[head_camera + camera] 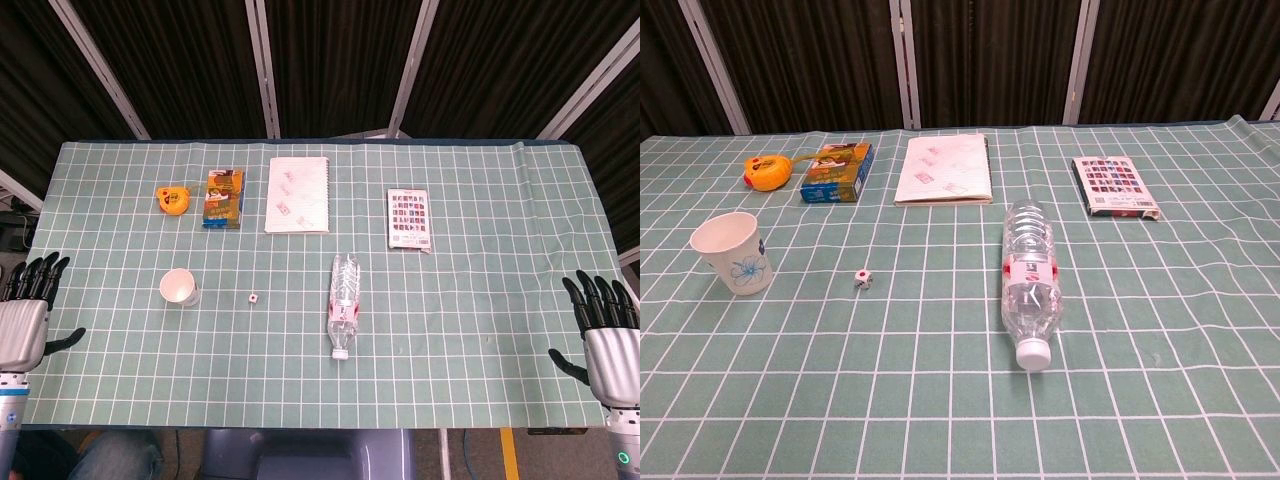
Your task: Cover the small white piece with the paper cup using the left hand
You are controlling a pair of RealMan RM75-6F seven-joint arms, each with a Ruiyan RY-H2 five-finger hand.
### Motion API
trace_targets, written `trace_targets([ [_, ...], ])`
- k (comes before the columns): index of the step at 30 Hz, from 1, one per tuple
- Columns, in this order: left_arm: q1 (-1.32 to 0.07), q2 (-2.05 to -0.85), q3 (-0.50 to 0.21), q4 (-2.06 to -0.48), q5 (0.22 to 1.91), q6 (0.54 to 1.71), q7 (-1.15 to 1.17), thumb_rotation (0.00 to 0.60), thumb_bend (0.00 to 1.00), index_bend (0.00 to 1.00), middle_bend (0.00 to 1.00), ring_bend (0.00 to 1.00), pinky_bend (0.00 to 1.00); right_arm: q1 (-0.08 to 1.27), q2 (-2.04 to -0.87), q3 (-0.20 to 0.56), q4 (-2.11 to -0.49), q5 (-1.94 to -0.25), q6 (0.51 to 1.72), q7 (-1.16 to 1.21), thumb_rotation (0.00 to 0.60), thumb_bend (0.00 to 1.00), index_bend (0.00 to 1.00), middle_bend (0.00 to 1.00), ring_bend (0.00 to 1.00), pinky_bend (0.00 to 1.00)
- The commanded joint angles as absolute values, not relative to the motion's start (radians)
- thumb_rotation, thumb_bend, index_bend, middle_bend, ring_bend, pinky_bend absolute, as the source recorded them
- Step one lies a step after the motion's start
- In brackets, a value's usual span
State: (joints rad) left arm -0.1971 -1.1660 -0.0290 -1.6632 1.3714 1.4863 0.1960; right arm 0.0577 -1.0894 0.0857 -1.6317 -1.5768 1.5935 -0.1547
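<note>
A white paper cup with a blue flower print stands upright, mouth up, on the left part of the green checked cloth; the chest view shows the paper cup too. The small white piece, a tiny die-like cube, lies to the cup's right, apart from it, and shows as the small white piece in the chest view. My left hand hovers at the table's left edge, fingers apart, holding nothing, well left of the cup. My right hand is at the right edge, fingers apart and empty.
A clear plastic bottle lies on its side right of the piece. Along the far side sit an orange tape measure, a colourful small box, a white notebook and a card pack.
</note>
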Motion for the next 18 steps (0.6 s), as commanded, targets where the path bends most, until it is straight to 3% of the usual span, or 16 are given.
trace_targets([
  [1,-0.193,-1.162,-0.028,-1.658,1.374,1.475,0.183,0.6,0.0,0.0,0.0,0.0,0.0,0.057,-1.088,0.084,-1.635,-1.58,1.594,-0.154,0.6,0.0,0.0,0.0,0.0,0.0],
  [9,-0.217,-1.184,-0.039,-1.613,1.433,1.463,0.157,0.6,0.0,0.0,0.0,0.0,0.0,0.058,-1.083,0.081,-1.64,-1.58,1.587,-0.141,0.6,0.0,0.0,0.0,0.0,0.0],
  [18,-0.402,-1.31,-0.04,-1.424,1.606,1.292,0.37,0.6,0.0,0.04,0.0,0.0,0.0,0.061,-1.078,0.092,-1.648,-1.557,1.58,-0.132,0.6,0.0,0.0,0.0,0.0,0.0],
])
